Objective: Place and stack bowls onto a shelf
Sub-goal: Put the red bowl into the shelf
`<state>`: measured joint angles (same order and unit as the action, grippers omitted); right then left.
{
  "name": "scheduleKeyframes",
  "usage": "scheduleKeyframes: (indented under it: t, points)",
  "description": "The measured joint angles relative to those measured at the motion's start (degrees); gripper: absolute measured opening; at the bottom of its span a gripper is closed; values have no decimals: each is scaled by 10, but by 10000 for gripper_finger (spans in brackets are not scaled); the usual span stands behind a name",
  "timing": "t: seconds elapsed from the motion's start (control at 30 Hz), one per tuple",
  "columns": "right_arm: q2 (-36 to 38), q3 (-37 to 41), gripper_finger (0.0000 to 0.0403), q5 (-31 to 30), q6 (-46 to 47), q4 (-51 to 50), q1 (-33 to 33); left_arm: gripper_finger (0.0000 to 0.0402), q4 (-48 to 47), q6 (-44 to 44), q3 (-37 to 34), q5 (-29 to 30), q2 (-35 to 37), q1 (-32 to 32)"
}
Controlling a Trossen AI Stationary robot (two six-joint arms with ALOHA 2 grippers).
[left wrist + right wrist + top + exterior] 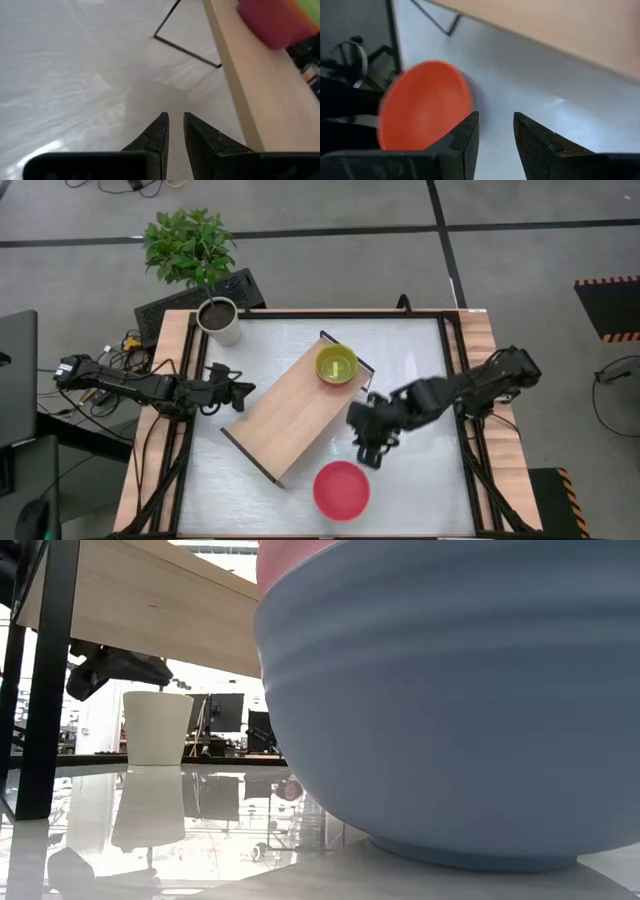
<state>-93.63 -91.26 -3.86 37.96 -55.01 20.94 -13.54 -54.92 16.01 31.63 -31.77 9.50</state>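
Long light wooden shelf board with thin black end frames (292,412) lies diagonally mid-table. One small yellow-green plastic bowl (337,364) sits on its far end, nested in what the left wrist view shows as a dark red bowl (272,22) under it. Nothing else on the board.

Larger red round plastic bowl (341,489) stands on the white tabletop (420,370) near the front edge, apart from the shelf. The low view shows it stacked: a pink rim inside a blue outer bowl (450,700). So the stack is not yet on the shelf.

Right gripper (371,442) hangs just above and beside that stack, between it and the shelf's near side. Its fingers (465,140) stand parted with a bare gap between them; nothing is held. The red bowl's rim shows close ahead of them.

Left gripper (222,394) waits low at the shelf's left side, fingers (157,137) nearly together, empty.

White plant pot with soil (218,320) at the far left corner, well clear.

Risks, as judged:
- Pinching only the inner bowl's rim could lift it out and leave the blue one behind, or drag the stack and tip it.
- Smooth thin plastic rim: a shallow bite may slip in transit.
- Carrying toward the shelf, the stack could clip the board edge or the black frame.
- Setting down too near the yellow-green bowl could knock it off the end.
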Motion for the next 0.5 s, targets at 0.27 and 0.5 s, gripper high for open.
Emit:
scheduleKeyframes:
  t: [0.27,0.5]
  points:
    - [-65,-30,148,-5,58,-39,47,43,0,19,0,-1,-1,0]
    - [-97,-47,148,-10,60,-44,64,43,0,-2,0,-10,-1,0]
